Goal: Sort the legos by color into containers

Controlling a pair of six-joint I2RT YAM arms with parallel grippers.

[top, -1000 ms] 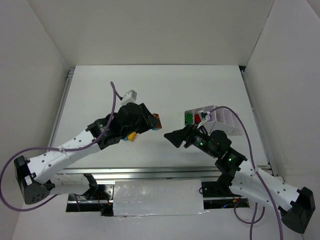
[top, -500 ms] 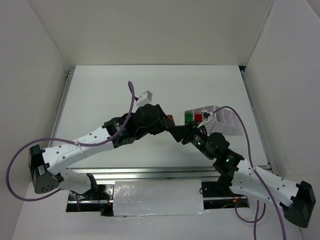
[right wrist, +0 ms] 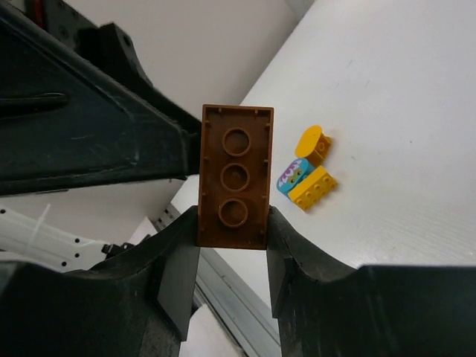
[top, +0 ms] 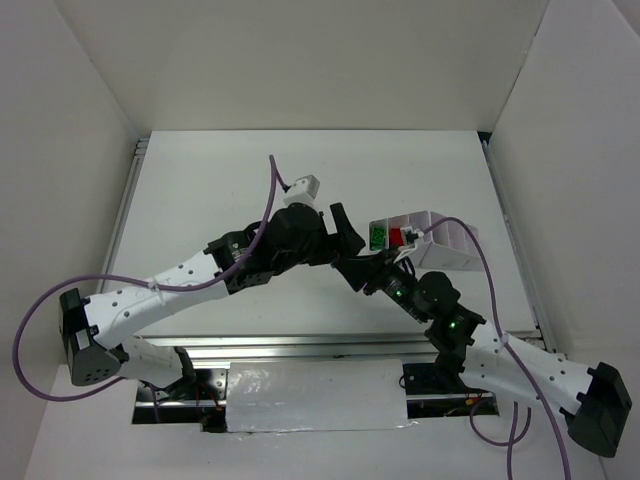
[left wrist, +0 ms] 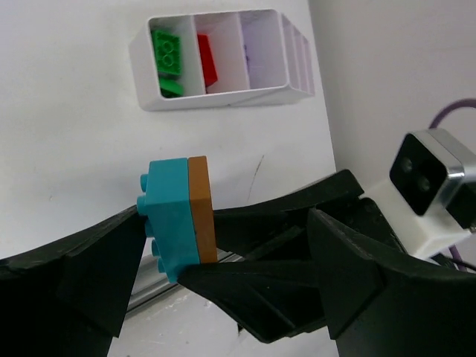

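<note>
A brown lego [right wrist: 235,184] with a teal lego [left wrist: 172,216] stuck to it hangs in mid-air above the table. My right gripper [right wrist: 233,220] is shut on the brown one's sides. My left gripper [left wrist: 223,230] is open around the stack, its fingers [left wrist: 97,275] clear of it. From above, the left gripper [top: 340,228] and right gripper [top: 350,268] meet just left of the white containers tray [top: 455,245]. Green legos [left wrist: 169,56] fill its first compartment and a red lego [left wrist: 208,63] lies in the second.
A yellow brick [right wrist: 312,187], an orange-yellow piece [right wrist: 314,141] and a printed teal piece [right wrist: 291,175] lie together on the table below the arms. The table's metal rail [top: 300,345] runs along the near edge.
My left gripper carried the stack right to the right gripper. The right gripper closed on it, and the left gripper then opened.
</note>
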